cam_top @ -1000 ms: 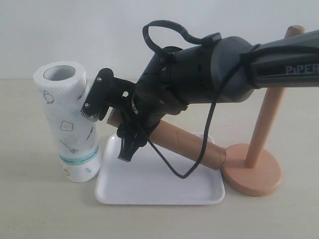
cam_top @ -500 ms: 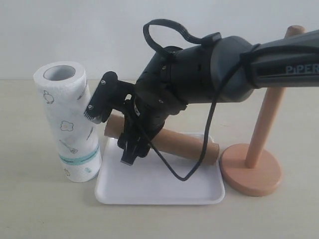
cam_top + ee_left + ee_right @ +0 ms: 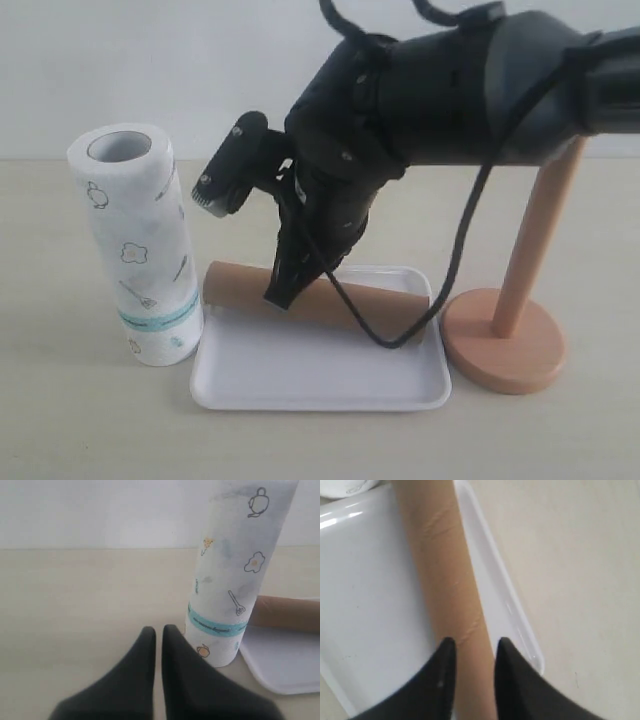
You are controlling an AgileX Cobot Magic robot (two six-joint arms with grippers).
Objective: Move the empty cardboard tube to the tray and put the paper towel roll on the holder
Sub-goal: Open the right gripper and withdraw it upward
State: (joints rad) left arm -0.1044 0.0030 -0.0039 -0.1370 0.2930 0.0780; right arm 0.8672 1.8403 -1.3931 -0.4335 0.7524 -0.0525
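Note:
The empty cardboard tube [image 3: 240,285] lies flat in the white tray [image 3: 310,385], along its far rim. My right gripper [image 3: 282,296] hangs just above the tube's middle. In the right wrist view its fingers [image 3: 442,665] stand open on either side of the tube [image 3: 440,565], above the tray [image 3: 365,580]. The paper towel roll [image 3: 140,250] stands upright on the table, touching the tray's left end. The wooden holder [image 3: 505,350] stands bare just right of the tray. My left gripper [image 3: 159,630] is shut and holds nothing, low over the table beside the roll [image 3: 235,570].
The right arm's black body and cable loop [image 3: 440,110] hang over the tray and partly hide the holder's dowel [image 3: 530,250]. The beige table [image 3: 60,420] ends at a plain white wall behind.
The tube's raised left end came down, so it now rests flat in the tray. The right gripper let go of it and the arm rose and shifted right.

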